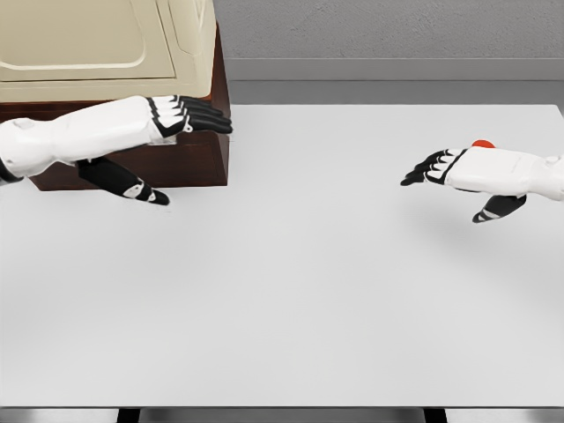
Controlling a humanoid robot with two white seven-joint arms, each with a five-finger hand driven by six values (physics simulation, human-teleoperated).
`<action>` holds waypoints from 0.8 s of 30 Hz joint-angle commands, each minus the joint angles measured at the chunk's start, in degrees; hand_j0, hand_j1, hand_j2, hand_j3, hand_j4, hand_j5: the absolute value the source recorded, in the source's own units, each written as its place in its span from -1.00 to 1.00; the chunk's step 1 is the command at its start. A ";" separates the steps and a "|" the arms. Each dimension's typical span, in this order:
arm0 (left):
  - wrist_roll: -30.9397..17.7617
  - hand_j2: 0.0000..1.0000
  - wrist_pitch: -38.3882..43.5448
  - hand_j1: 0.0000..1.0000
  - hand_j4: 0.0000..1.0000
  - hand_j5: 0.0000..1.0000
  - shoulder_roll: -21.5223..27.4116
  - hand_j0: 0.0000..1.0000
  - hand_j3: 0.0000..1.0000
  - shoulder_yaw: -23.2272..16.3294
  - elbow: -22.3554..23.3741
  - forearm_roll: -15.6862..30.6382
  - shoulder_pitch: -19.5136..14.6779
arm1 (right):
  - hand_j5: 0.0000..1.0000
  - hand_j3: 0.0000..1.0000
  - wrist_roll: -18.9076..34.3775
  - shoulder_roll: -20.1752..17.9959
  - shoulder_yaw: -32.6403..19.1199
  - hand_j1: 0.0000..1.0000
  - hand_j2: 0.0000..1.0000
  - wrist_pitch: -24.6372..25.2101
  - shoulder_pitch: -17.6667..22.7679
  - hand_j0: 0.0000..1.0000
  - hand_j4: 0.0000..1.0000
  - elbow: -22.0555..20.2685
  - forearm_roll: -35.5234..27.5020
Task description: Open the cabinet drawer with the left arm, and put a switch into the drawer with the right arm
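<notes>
A cream cabinet [106,40] stands on a dark brown base [189,163] at the table's back left; its front panel looks closed. My left hand [189,119] reaches in front of that base with fingers stretched out and the thumb hanging below, holding nothing. My right hand [441,167] hovers over the table at the right, fingers extended toward the left, empty. Just behind the back of the hand a small red thing [481,144] peeks out, probably the switch; most of it is hidden by the hand.
The white table [291,291] spreads across the view, with its front edge near the bottom. A grey wall and floor strip lie behind the table.
</notes>
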 commanded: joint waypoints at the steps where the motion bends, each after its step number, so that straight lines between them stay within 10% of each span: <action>1: 0.02 1.00 0.04 1.00 1.00 1.00 0.27 1.00 1.00 -0.18 -0.08 0.43 -0.09 | 1.00 1.00 -0.02 -0.06 -0.02 1.00 1.00 -0.07 0.00 1.00 1.00 0.08 -0.31; 8: 0.72 1.00 0.04 1.00 1.00 1.00 1.06 1.00 1.00 -0.27 -0.08 0.17 -0.35 | 1.00 1.00 -0.02 -0.15 -0.55 1.00 1.00 -0.42 0.00 1.00 1.00 0.78 -0.48; 24: -2.87 1.00 0.04 1.00 1.00 1.00 4.22 1.00 1.00 0.08 -0.17 1.04 -1.76 | 1.00 1.00 -0.02 8.64 -2.57 1.00 1.00 3.01 -5.71 1.00 1.00 20.64 2.42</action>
